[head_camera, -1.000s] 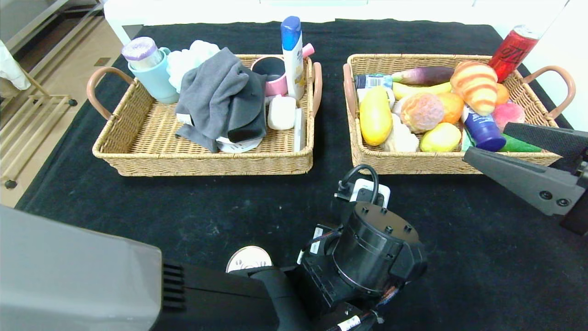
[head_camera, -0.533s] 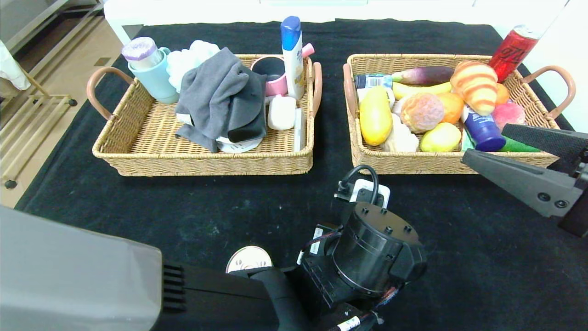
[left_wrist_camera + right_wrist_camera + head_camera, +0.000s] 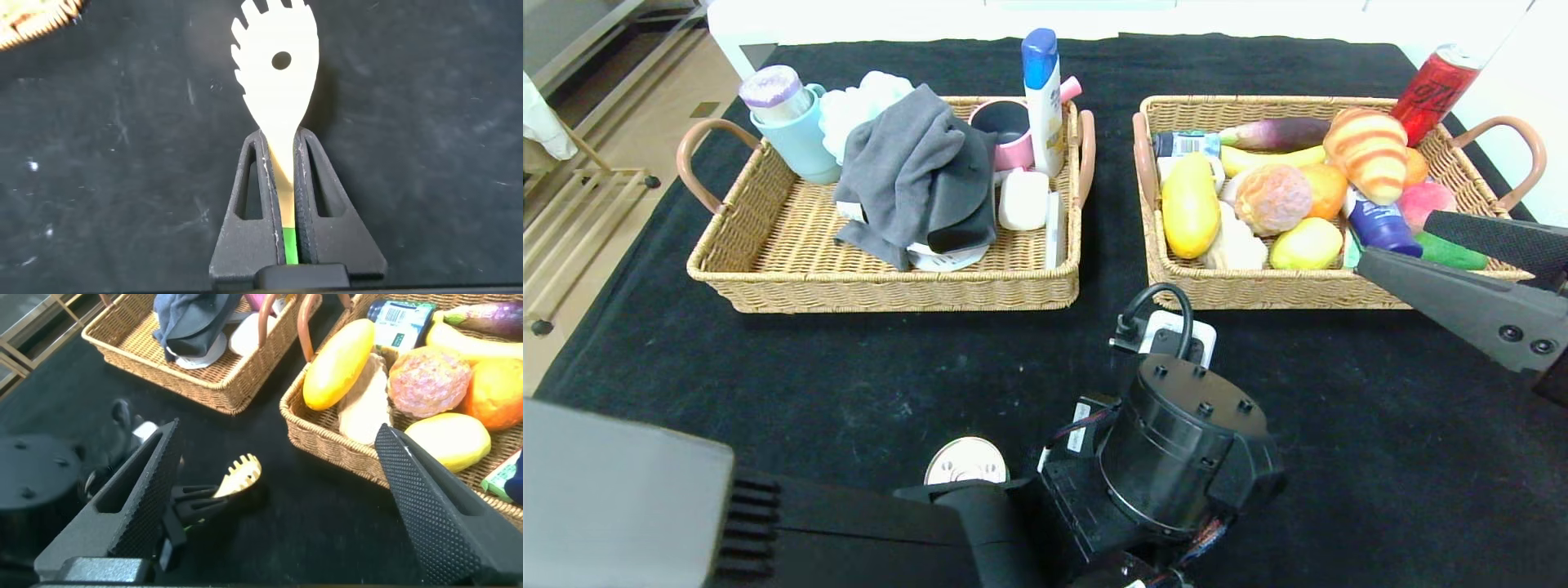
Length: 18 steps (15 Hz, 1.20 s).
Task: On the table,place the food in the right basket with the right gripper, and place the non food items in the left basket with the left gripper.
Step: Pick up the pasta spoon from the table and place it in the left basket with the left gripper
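My left gripper (image 3: 281, 137) is shut on a cream pasta spoon (image 3: 278, 65) with a green handle and holds it low over the black cloth, in front of the right basket (image 3: 1258, 290). In the head view my left wrist hides the spoon. The right wrist view shows the spoon (image 3: 237, 475) in the left gripper (image 3: 196, 502). My right gripper (image 3: 1395, 242) is open and empty and hovers at the right basket's front right corner. It also shows in the right wrist view (image 3: 278, 457). The right basket holds food and a blue bottle. The left basket (image 3: 768, 269) holds cups, a grey cloth, a shampoo bottle and soap.
A small round disc (image 3: 966, 464) lies on the cloth near the front, beside my left arm. A red can (image 3: 1433, 86) stands in the right basket's far corner. The black cloth stretches bare in front of the left basket.
My left wrist has shifted slightly away from me and to the left with the spoon. My right gripper has drifted a little to the right.
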Motion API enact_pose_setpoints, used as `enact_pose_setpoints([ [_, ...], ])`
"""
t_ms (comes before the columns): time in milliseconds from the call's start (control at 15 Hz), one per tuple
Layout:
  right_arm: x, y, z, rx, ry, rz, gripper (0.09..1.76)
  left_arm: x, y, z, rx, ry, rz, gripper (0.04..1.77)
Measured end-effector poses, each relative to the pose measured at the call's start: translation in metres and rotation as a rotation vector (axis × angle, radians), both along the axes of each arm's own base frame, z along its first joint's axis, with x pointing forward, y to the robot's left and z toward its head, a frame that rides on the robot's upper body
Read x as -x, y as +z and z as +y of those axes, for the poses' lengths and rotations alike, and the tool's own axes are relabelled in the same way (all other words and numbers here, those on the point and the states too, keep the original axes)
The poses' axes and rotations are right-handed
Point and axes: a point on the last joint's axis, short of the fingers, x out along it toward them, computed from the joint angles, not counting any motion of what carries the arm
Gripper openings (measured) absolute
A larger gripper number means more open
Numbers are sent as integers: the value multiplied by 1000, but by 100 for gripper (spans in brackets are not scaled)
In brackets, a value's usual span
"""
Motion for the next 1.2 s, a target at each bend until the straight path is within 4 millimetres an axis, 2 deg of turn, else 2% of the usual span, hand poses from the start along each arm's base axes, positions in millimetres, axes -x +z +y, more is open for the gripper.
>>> enact_pose_setpoints([
  [267, -2, -1, 1, 2, 1, 5, 171, 3, 19, 10, 41, 1, -22, 20],
  [667, -4, -4, 3, 11, 0, 18, 171, -3, 56, 35, 110, 13, -75, 20],
  [1200, -5, -7, 4, 16, 5, 26, 171, -28, 104, 78, 162, 83, -177, 20],
])
